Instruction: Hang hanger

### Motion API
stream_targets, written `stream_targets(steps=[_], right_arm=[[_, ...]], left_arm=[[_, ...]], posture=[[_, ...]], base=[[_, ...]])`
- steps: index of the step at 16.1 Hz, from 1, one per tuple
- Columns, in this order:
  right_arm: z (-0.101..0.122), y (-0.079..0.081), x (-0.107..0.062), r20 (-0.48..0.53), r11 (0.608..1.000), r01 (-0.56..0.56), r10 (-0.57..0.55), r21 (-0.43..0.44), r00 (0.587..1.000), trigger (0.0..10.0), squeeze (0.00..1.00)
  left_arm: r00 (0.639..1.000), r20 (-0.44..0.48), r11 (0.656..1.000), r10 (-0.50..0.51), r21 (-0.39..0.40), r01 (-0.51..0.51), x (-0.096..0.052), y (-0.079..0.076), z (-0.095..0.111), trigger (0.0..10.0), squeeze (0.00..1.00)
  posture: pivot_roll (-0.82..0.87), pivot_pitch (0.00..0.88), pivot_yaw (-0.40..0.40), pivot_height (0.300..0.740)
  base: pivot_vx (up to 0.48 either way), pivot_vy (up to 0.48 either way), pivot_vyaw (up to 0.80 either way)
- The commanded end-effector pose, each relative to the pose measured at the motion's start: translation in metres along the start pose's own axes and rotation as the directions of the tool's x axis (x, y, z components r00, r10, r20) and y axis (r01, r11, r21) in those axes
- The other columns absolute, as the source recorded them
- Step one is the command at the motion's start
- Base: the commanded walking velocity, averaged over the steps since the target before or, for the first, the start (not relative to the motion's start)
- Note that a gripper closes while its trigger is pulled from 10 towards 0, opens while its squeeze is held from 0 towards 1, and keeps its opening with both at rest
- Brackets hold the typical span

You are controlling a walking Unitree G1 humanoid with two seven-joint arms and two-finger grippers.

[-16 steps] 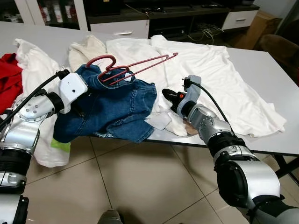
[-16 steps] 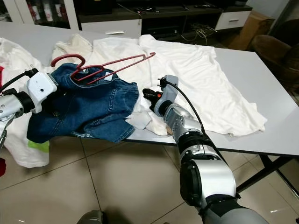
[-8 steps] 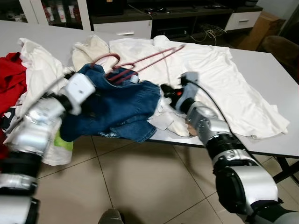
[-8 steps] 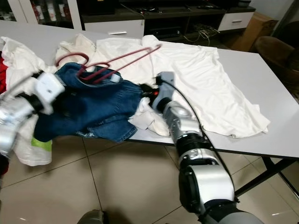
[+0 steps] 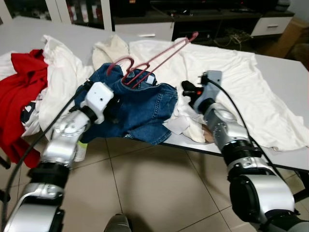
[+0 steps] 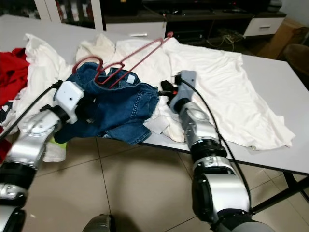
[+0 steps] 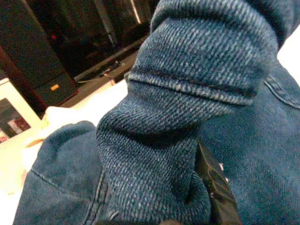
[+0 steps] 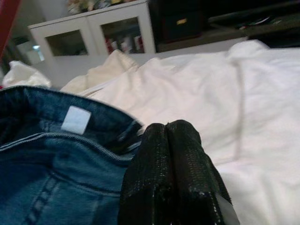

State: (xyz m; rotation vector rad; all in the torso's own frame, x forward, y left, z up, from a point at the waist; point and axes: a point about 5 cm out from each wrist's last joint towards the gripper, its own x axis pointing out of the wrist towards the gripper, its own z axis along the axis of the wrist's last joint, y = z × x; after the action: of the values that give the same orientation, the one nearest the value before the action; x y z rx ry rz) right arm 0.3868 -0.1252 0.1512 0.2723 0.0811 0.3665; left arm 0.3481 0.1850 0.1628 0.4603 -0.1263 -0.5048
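From where I sit, the left gripper (image 5: 112, 107) has its fingers buried in the blue denim garment (image 5: 140, 108), and its wrist camera gives me little more than folds of that cloth with one black finger (image 7: 213, 187) poking out, so I cannot judge how the jaws stand. The lower end of the red hanger (image 5: 154, 59) sinks into the denim waistband (I cannot tell what, if anything, it catches on there). The red garment (image 5: 21, 92) and the white shirt (image 5: 251, 92) both run past the picture's edges.

Silver jointed arms (image 5: 227, 130), one white and one grey wrist housing, black cables.
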Motion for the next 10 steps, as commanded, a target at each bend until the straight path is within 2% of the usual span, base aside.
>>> stream_targets(steps=[1,5,9,10], right_arm=[[0.008,-0.011,-0.005,0.038,0.999,0.04,-0.04,0.001,0.998,10.0,0.0],[0.008,-0.019,-0.011,0.042,0.998,0.054,-0.053,-0.032,0.998,10.0,0.0],[0.001,-0.015,-0.01,0.0,0.997,0.044,-0.044,-0.063,0.999,10.0,0.0],[-0.001,-0.015,-0.01,-0.011,0.998,0.046,-0.046,-0.046,0.999,10.0,0.0]], left_arm=[[0.996,0.021,0.996,0.091,-0.024,-0.091,0.004,0.008,0.005,10.0,0.0],[0.992,0.027,0.99,0.122,-0.076,-0.12,0.006,0.004,0.002,10.0,0.0],[0.992,0.037,0.989,0.122,-0.084,-0.118,0.012,-0.001,0.004,10.0,0.0],[0.991,0.042,0.988,0.123,-0.095,-0.119,0.013,-0.003,0.005,10.0,0.0]], posture=[[0.12,0.0,-0.047,0.74],[0.12,0.0,-0.048,0.74],[0.12,0.0,-0.05,0.74],[0.12,0.0,-0.05,0.74]], base=[[0.0,0.0,0.0],[0.0,0.0,0.0],[0.0,0.0,0.66],[0.0,0.0,0.8]])
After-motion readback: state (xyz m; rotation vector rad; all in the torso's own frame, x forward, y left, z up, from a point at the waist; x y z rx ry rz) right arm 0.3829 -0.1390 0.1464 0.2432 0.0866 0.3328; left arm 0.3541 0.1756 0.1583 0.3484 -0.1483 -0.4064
